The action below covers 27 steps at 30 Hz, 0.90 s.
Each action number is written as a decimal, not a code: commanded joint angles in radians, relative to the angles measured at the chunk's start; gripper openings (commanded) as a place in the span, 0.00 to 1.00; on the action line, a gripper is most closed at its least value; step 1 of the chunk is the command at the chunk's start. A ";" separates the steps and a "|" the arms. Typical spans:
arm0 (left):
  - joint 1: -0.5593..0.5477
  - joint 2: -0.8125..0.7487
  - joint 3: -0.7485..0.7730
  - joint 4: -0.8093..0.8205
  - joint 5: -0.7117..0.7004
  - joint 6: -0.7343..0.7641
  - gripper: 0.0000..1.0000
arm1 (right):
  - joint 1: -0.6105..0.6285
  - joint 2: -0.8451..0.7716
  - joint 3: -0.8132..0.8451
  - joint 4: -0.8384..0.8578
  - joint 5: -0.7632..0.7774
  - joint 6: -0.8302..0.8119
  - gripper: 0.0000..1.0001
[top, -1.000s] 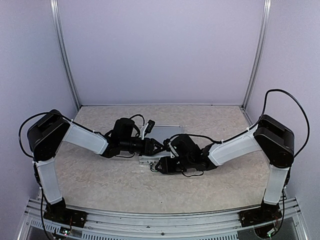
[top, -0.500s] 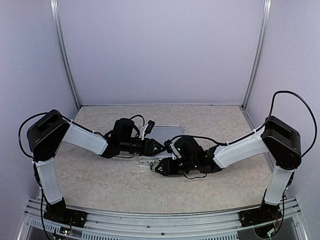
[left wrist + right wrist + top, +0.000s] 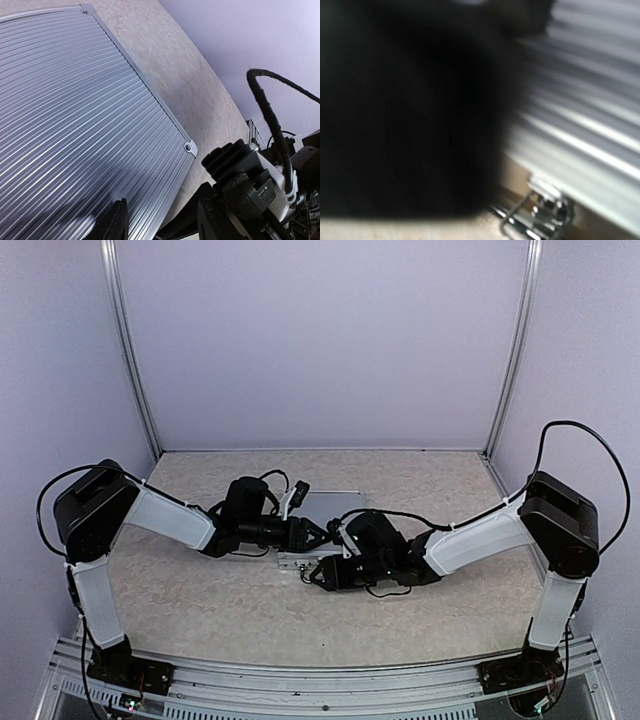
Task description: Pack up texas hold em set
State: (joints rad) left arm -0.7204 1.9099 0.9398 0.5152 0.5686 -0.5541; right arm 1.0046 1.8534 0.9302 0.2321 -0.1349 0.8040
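The silver ribbed aluminium case [image 3: 335,502] of the texas hold em set lies shut on the table, mid-scene, mostly covered by both wrists. My left gripper [image 3: 322,533] hovers over its right front part. In the left wrist view the ribbed lid [image 3: 75,100] fills the left, and the left gripper [image 3: 162,225] stands open, one fingertip [image 3: 117,222] over the lid and the other past its corner edge. My right gripper [image 3: 312,577] sits low at the case's front edge. The right wrist view is blurred: a dark mass, the ribbed case [image 3: 585,115] and a chrome latch [image 3: 545,210].
The right arm's black wrist and cable [image 3: 255,185] crowd close to the left gripper. Mottled beige tabletop [image 3: 200,600] surrounds the case. Purple walls with metal corner posts [image 3: 130,360] enclose the back and sides.
The right arm has shifted a little, its shoulder swinging outward and its wrist staying low at the case's front edge. The left arm and the case have not moved.
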 commanded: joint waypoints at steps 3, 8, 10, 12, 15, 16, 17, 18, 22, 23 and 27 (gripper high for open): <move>-0.007 -0.023 -0.030 -0.029 0.004 -0.009 0.47 | -0.006 -0.012 0.041 0.005 0.058 -0.068 0.49; -0.006 -0.031 -0.030 -0.030 0.003 -0.016 0.50 | -0.006 -0.008 0.050 0.017 0.086 -0.104 0.49; -0.004 -0.039 -0.030 -0.034 0.002 -0.026 0.54 | -0.006 -0.007 0.052 0.021 0.092 -0.123 0.49; -0.003 -0.055 -0.029 -0.040 0.001 -0.036 0.56 | -0.006 -0.014 0.051 0.022 0.103 -0.145 0.49; 0.001 -0.091 -0.022 -0.067 -0.019 -0.043 0.63 | -0.005 -0.028 0.035 0.049 0.120 -0.185 0.49; 0.003 -0.101 -0.020 -0.076 -0.025 -0.047 0.64 | -0.005 -0.028 0.033 0.059 0.121 -0.201 0.49; 0.007 -0.113 -0.018 -0.082 -0.030 -0.051 0.64 | -0.005 -0.026 0.038 0.060 0.118 -0.214 0.49; 0.010 -0.120 -0.015 -0.090 -0.034 -0.055 0.65 | -0.005 -0.025 0.042 0.057 0.109 -0.230 0.48; 0.024 -0.170 -0.005 -0.136 -0.061 -0.058 0.69 | -0.004 -0.032 0.044 0.041 0.087 -0.271 0.48; 0.027 -0.179 -0.006 -0.142 -0.068 -0.059 0.69 | -0.005 -0.038 0.040 0.038 0.081 -0.280 0.48; 0.031 -0.228 -0.002 -0.173 -0.083 -0.059 0.71 | -0.004 -0.038 0.045 -0.003 0.060 -0.318 0.45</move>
State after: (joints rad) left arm -0.6960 1.7493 0.9222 0.3733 0.5121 -0.6056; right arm 1.0035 1.8416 0.9585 0.2592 -0.0521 0.5514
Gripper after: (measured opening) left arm 0.705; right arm 0.469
